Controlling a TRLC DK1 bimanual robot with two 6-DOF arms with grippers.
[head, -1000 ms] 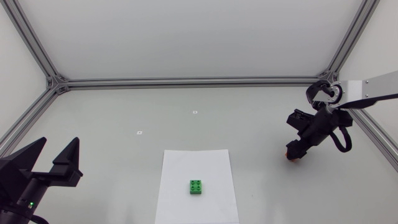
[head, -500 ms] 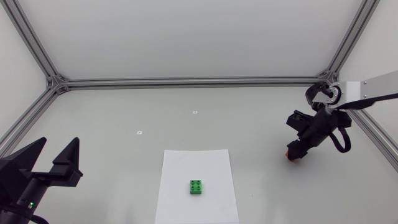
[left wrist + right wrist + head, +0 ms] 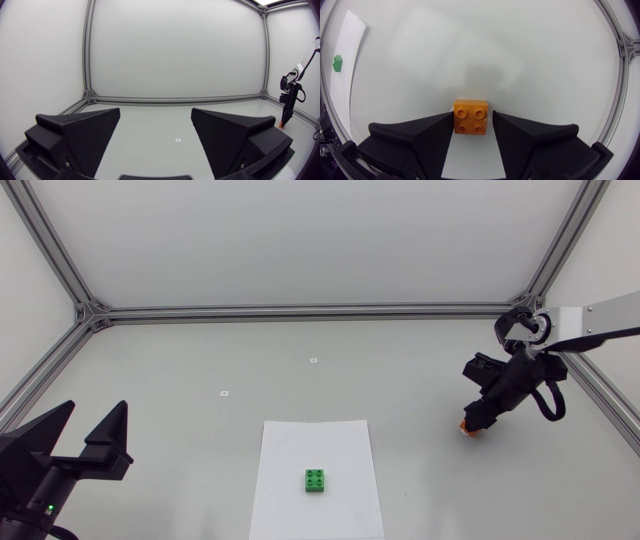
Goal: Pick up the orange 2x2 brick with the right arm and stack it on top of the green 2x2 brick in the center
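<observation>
The right gripper has its two black wedge fingers beside opposite side walls of the orange 2x2 brick. They stand slightly farther apart than the brick is wide. The brick sits on the table. From overhead only a sliver of orange shows beneath the gripper, near the table's right edge, about midway along it.

The brick looks like hard moulded plastic, so it should be light and rigid, and a firm squeeze should not harm it. Its smooth walls could let it slip or twist if held off-centre. Two flat opposing walls, taken squarely, seem the right hold, leaving the studs and the hollow underside free. It is bright orange and square, with four round studs in two rows.

The green 2x2 brick sits studs up on a white paper sheet by the middle of the table's front edge, well apart from the orange one. The left gripper rests at the front left corner, fingers spread wide and empty.
</observation>
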